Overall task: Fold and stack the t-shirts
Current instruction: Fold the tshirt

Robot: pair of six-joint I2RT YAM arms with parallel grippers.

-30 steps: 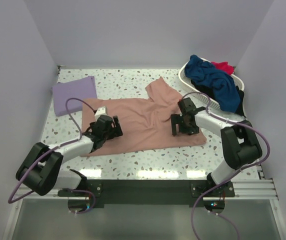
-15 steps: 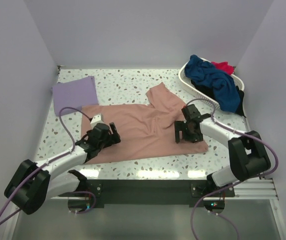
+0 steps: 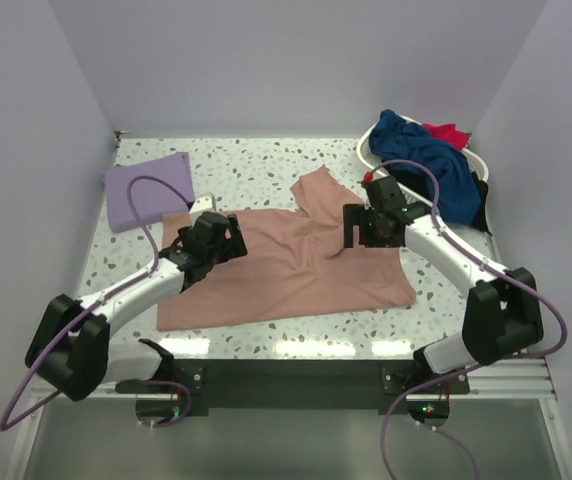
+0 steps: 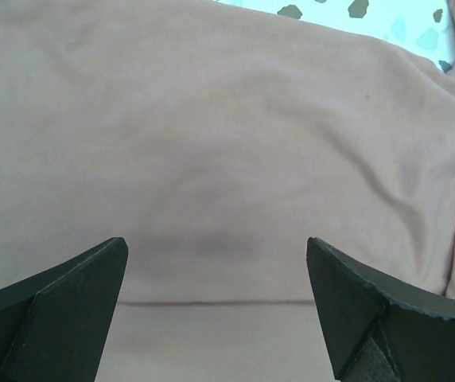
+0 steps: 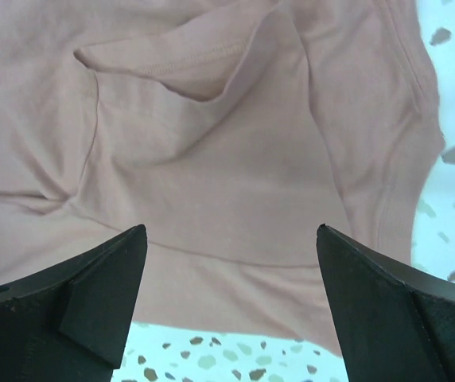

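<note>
Left pincer (image 4: 215, 267), right pincer (image 5: 231, 263) both splayed wide, empty, over dusty-pink t-shirt (image 3: 286, 275) (rumpled on table (image 3: 256, 170)).

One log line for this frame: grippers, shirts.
pink shirt partly folded | left gripper open over it | right gripper open over it | lavender shirt folded, far left | navy shirt in basket

The navy shirt (image 3: 421, 160) buries most of the basket (image 3: 364, 150), only scraps of the red shirt (image 3: 448, 132) and black shirt (image 3: 480, 194) show, and both wrist views crop the pink shirt (image 4: 227, 143).
</note>
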